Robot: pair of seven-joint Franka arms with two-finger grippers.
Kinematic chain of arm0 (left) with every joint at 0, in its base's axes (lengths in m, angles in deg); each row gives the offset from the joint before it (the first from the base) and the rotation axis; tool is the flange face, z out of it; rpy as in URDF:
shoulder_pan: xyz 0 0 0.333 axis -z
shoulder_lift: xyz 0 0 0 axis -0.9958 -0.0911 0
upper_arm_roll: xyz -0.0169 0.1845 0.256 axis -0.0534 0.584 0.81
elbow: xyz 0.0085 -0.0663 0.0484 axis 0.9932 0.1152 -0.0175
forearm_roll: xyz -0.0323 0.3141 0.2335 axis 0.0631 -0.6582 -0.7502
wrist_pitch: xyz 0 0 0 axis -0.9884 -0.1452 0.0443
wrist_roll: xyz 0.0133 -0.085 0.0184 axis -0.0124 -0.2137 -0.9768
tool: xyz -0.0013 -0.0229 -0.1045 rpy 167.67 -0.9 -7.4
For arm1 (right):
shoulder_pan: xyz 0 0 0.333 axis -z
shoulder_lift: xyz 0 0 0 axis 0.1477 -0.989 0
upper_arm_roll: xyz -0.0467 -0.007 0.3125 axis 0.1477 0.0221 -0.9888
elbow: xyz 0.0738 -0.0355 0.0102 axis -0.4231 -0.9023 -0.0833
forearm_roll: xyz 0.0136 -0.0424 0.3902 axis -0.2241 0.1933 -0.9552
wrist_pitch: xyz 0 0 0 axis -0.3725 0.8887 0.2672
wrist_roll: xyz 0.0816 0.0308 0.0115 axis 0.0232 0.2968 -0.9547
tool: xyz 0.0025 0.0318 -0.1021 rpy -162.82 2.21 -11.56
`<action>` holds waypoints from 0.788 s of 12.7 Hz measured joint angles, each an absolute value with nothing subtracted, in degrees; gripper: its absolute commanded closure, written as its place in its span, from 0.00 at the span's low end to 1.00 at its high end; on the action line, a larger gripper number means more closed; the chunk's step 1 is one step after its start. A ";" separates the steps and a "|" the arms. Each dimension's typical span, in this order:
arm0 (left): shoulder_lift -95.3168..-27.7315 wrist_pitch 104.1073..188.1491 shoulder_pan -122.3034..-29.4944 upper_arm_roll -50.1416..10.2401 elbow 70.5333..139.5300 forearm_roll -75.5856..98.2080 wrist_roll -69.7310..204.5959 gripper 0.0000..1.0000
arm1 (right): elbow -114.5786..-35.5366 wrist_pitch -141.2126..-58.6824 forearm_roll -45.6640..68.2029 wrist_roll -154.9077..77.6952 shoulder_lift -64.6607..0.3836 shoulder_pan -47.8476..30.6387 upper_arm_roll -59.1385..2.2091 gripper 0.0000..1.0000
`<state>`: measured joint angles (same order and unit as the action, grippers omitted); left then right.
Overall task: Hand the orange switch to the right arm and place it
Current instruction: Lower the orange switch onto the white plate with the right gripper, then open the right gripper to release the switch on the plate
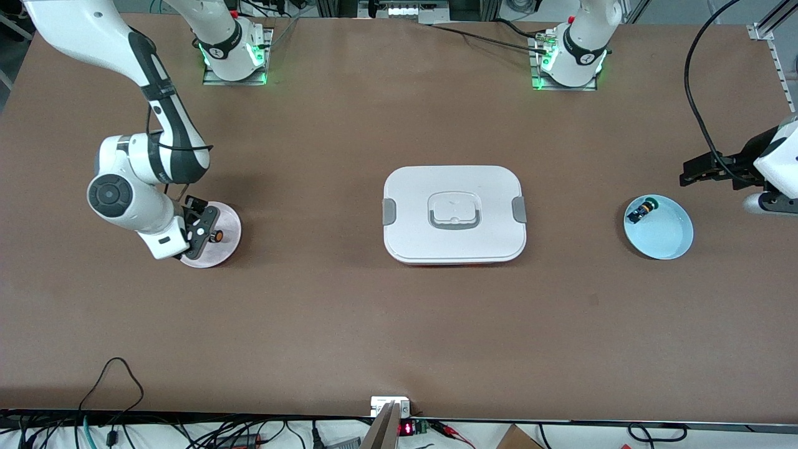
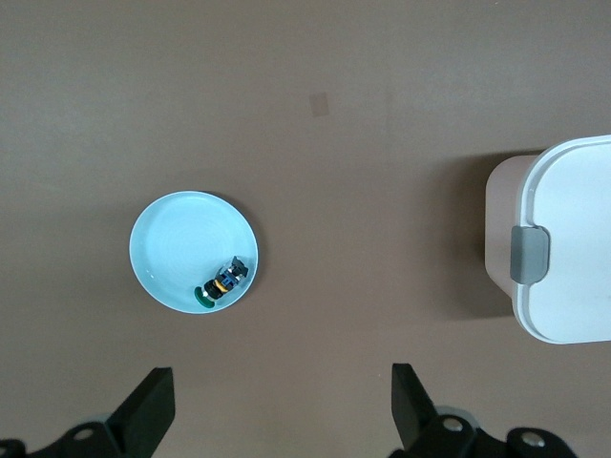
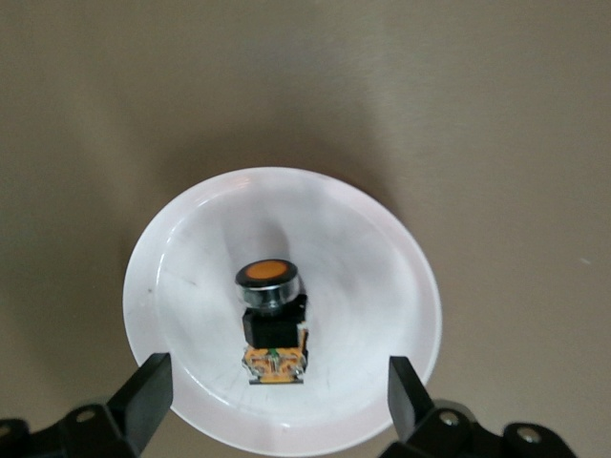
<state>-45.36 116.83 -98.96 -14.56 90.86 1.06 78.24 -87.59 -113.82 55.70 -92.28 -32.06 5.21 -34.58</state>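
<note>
The orange switch [image 3: 271, 320] lies in the white plate [image 3: 401, 258] at the right arm's end of the table. The right gripper [image 3: 277, 386] hangs just over it, fingers spread wide, gripping nothing. The left gripper [image 2: 282, 405] waits, wide open and empty, near the blue plate [image 2: 177, 234].

The small orange-capped push-button switch [image 3: 270, 322] lies in a shallow white round plate [image 3: 181, 248] toward the right arm's end of the table; a lidded white rectangular container [image 1: 454, 214] sits mid-table; a pale blue round dish [image 1: 667, 240] holds a small blue-and-black part [image 1: 641, 211] toward the left arm's end.
</note>
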 measured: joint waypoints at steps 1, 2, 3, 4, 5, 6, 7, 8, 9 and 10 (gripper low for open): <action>-45.36 116.84 -98.96 -14.57 90.85 1.06 78.23 0.00 | -86.76 -112.02 54.09 -89.14 -31.14 5.20 -34.59 0.00; -45.36 116.83 -98.96 -14.59 90.84 1.06 78.22 0.00 | -85.57 -109.10 51.87 -86.02 -30.30 5.18 -34.59 0.00; -45.36 116.83 -98.95 -14.64 90.84 1.06 78.14 0.00 | -84.15 -105.72 50.01 -82.50 -29.55 5.17 -34.60 0.00; -45.36 116.83 -98.94 -14.69 90.84 1.06 77.87 0.00 | -82.46 -101.63 48.82 -76.95 -28.73 5.16 -34.60 0.00; -45.36 116.83 -98.92 -14.74 90.84 1.06 77.62 0.00 | -80.68 -96.88 48.38 -69.78 -27.91 5.08 -34.62 0.00; -45.36 116.83 -98.92 -14.77 90.84 1.06 77.54 0.00 | -79.08 -92.23 48.29 -62.17 -27.10 4.81 -34.66 0.00; -45.36 116.83 -98.92 -14.78 90.84 1.06 77.51 0.00 | -77.79 -88.36 48.20 -55.15 -26.40 4.49 -34.69 0.00; -45.36 116.83 -98.92 -14.79 90.84 1.06 77.50 0.00 | -76.46 -84.79 48.12 -48.71 -25.79 4.27 -34.71 0.00; -45.36 116.83 -98.92 -14.79 90.84 1.06 77.49 0.00 | -74.80 -81.57 48.09 -43.83 -25.41 4.17 -34.71 0.00; -45.36 116.83 -98.92 -14.79 90.84 1.06 77.48 0.00 | -72.67 -78.50 48.09 -40.76 -25.26 4.17 -34.71 0.00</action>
